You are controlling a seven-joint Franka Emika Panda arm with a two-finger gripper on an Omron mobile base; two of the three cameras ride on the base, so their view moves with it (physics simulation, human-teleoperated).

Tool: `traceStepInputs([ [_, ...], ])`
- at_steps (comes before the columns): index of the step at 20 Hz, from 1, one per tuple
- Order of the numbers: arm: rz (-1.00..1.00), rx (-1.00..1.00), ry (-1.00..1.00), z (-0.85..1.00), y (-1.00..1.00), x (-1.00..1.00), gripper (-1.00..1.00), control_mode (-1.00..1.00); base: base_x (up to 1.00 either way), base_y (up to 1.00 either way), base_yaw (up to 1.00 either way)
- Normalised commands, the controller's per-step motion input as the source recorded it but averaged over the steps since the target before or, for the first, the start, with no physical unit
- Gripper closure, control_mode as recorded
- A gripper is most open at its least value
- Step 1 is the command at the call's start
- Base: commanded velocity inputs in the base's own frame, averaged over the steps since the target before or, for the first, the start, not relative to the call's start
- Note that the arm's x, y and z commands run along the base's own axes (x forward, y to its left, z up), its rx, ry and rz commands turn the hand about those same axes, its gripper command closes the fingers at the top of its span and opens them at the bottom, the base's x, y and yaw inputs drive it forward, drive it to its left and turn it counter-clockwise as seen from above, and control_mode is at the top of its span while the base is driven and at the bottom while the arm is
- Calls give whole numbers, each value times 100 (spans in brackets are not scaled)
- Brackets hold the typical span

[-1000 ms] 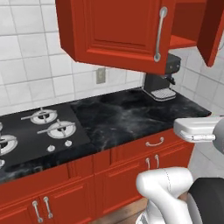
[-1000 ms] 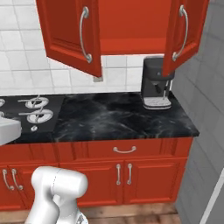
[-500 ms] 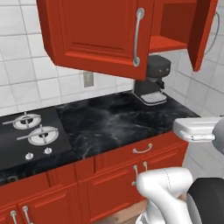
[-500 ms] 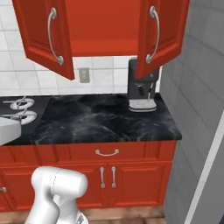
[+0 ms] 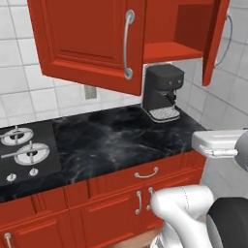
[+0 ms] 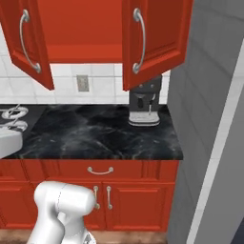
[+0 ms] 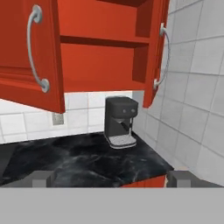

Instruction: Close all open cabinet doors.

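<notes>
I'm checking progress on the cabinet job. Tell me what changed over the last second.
The base drove right along the counter: the coffee machine and open wall cabinet have slid toward the middle of both base views, and the stove toward the left edge. Both cabinet doors, left and right, still hang open, untouched. The pincer stays open and empty.

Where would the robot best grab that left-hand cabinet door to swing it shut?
Probably the curved silver bar handle near the free edge of the left cabinet door. It stands off the panel, leaving a gap for fingers, and sits far from the hinge. Come from the front, jaws closing across the upright bar.
</notes>
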Motion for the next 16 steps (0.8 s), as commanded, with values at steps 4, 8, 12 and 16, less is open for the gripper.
traceStepInputs([
  [4, 0, 0, 0, 0, 0, 0, -100, 100, 58, -24, 19],
  [8, 0, 0, 0, 0, 0, 0, -100, 100, 53, -22, 20],
  [12, 0, 0, 0, 0, 0, 0, -100, 100, 37, -33, 21],
  [16, 0, 0, 0, 0, 0, 0, -100, 100, 27, -36, 22],
])
